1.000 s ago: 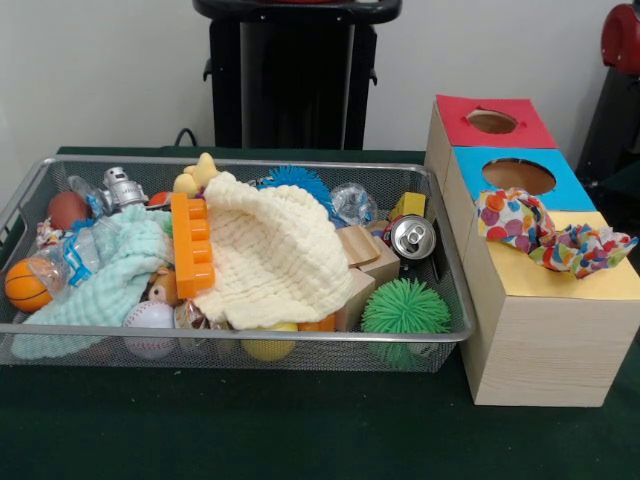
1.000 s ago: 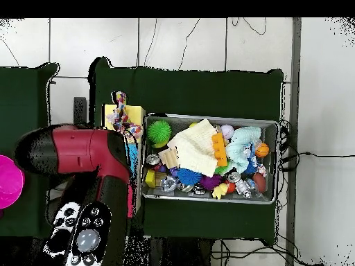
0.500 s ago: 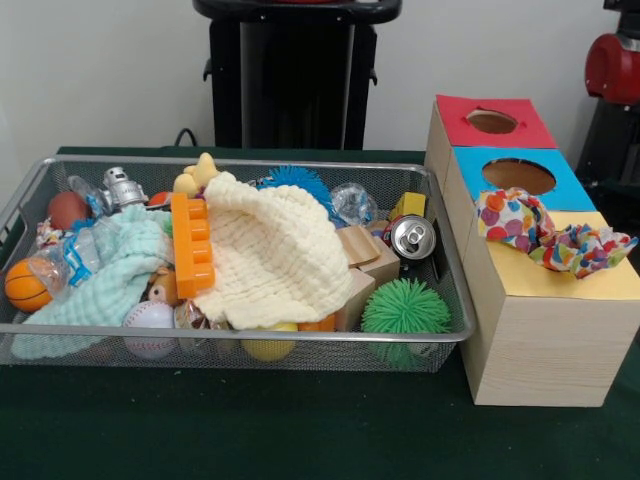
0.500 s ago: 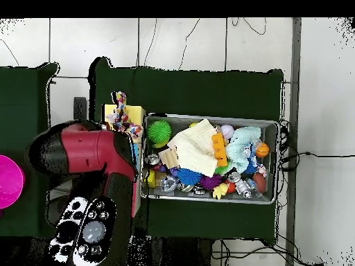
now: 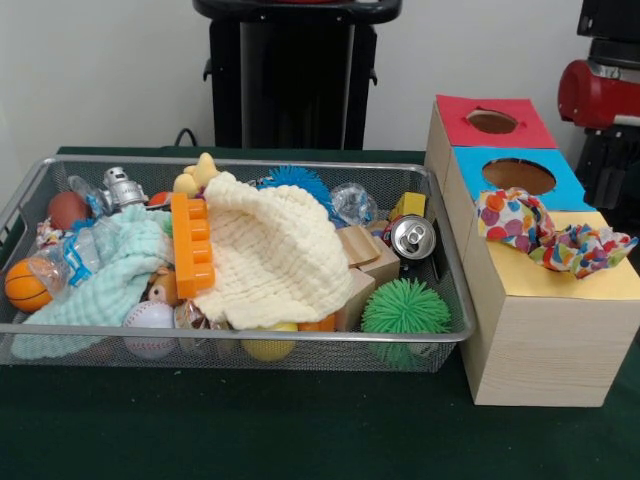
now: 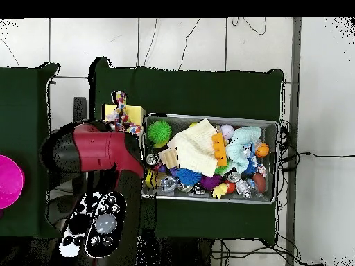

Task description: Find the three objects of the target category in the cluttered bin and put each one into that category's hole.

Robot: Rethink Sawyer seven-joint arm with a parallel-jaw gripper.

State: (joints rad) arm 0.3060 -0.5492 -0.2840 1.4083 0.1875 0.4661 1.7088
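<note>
Printed cloths (image 5: 550, 236) lie lower right on the yellow box (image 5: 560, 300); I can see my gripper.

Printed cloth pieces (image 5: 553, 236) atop yellow box (image 5: 560, 300)

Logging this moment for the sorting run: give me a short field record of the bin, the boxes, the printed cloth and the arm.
bin: wire mesh basket, crowded with toys
on top in bin: cream waffle cloth, mint-green cloth, orange block
near right end of bin: green spiky ball, silver can
boxes: red-topped box, blue-topped box, yellow-topped box
printed cloth: printed cloth draped over the yellow top, covering the hole
arm: red arm above the boxes
pincer: in view
</note>
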